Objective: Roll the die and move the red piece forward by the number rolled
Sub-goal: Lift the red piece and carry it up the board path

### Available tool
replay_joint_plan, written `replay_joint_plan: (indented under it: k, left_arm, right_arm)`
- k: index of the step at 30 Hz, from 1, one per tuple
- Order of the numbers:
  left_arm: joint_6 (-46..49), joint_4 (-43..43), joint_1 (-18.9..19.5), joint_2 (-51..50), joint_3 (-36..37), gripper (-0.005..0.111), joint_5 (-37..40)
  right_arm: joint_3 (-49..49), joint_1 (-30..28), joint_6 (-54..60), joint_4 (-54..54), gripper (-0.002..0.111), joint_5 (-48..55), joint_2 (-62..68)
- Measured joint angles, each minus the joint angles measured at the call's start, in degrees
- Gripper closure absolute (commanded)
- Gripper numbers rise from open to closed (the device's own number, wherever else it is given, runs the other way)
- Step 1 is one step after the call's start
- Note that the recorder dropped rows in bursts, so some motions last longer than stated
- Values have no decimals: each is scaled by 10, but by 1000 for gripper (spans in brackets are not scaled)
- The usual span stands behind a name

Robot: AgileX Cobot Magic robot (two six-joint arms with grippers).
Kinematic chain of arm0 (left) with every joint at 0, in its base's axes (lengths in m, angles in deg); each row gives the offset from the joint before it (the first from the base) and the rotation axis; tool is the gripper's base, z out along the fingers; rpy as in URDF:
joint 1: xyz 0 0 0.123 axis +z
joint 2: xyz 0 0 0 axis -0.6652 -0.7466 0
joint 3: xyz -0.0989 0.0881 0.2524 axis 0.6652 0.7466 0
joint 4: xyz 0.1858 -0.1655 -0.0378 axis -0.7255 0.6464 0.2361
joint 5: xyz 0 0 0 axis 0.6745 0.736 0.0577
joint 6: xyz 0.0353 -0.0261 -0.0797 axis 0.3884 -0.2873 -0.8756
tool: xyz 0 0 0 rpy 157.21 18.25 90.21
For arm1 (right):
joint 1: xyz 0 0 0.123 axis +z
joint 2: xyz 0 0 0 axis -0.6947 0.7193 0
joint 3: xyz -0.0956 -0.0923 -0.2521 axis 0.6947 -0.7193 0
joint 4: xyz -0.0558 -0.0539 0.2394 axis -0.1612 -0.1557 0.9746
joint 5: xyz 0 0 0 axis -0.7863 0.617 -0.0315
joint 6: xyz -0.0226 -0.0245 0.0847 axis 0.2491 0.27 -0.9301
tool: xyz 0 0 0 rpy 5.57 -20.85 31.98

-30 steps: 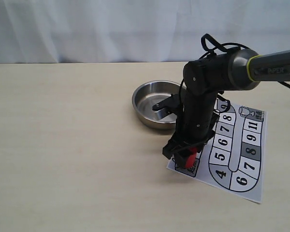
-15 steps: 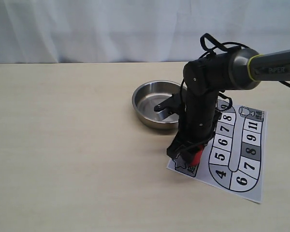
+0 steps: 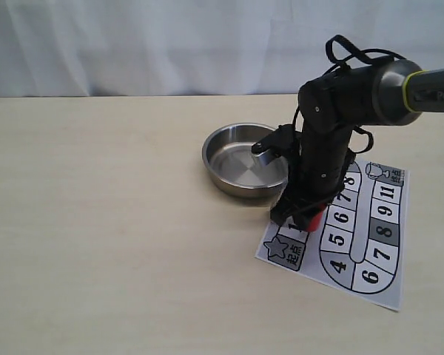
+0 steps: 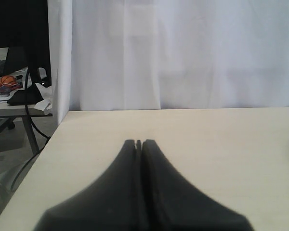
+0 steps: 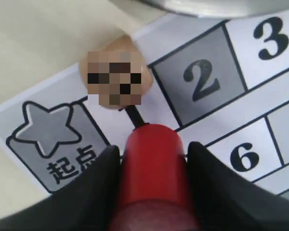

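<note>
My right gripper [image 3: 302, 219] is shut on the red piece [image 3: 316, 217], a plain red cylinder held just above the near-left part of the paper board [image 3: 385, 285]. In the right wrist view the red piece [image 5: 154, 159] fills the gap between the fingers [image 5: 106, 168], hanging over the square between the star start square [image 5: 48, 137] and square 2 [image 5: 200, 79]. The die [image 5: 116, 79], a tan cube, lies on the board edge beyond the piece; its top face is unreadable. In the exterior view the arm hides the die. My left gripper [image 4: 139, 142] is shut on nothing, over bare table.
A steel bowl [image 3: 216, 145] stands on the table just left of the board, close behind my right arm. The board's numbered track runs away to the right. The table's left edge [image 4: 43, 154] and a white curtain show in the left wrist view.
My right gripper has carried the red piece off the star start square, up and to the right along the board. The arm now uncovers more of the bowl.
</note>
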Motion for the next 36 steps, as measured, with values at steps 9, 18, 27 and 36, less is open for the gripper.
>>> replay_joint_plan:
  k: [9,18,27,36]
  left_arm:
    - [0,0,0,0,0,107,0]
    - [0,0,0,0,0,107,0]
    - [0,0,0,0,0,107,0]
    - [0,0,0,0,0,107,0]
  right_arm:
    - [1,-1,2,38,104,-28,29]
    - [0,-7,0,13,104,-41,8]
    - [0,-51,-9,25,104,-77,-1]
    - [0,-55,-17,29,104,-110,33]
